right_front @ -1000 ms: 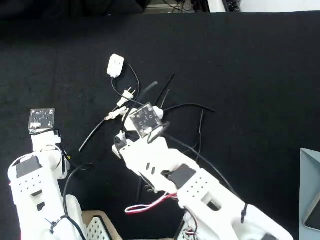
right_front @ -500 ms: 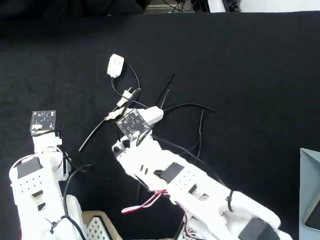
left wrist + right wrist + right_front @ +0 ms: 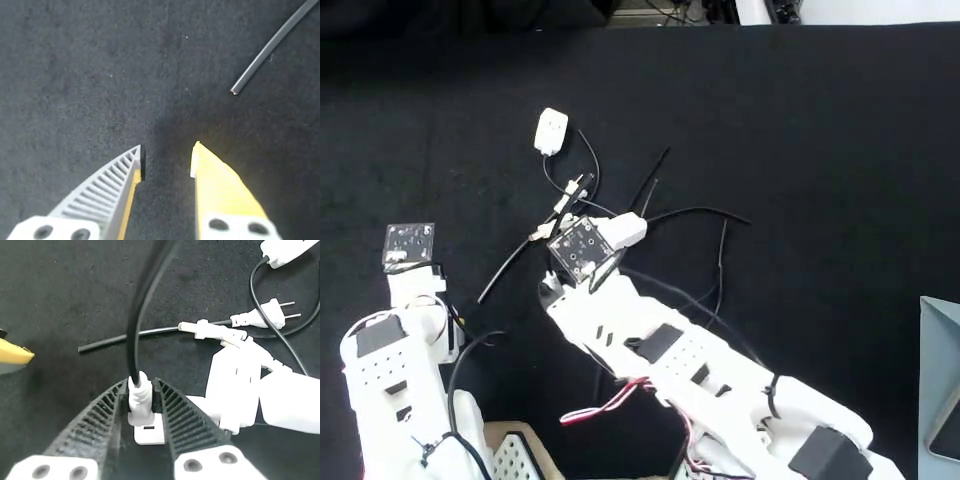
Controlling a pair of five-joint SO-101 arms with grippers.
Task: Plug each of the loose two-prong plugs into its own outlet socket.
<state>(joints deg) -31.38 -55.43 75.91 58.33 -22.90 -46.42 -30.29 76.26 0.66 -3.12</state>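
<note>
R tool (image 3: 140, 386) clenched on white plug (image 3: 139, 402), plug end against white socket (image 3: 149, 434) betw. its fingers. Second plug (image 3: 260, 316) lay beyond it. L tool (image 3: 166, 156) released, above black surface (image 3: 70, 70).

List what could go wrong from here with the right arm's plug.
1. The right end effector, shut on the white plug, has the black cord trailing out of its grip; a pull may snag it.
2. The loose plug and thin cables lie close beside the white outlet block, so a push could shove the block rather than seat the plug.
</note>
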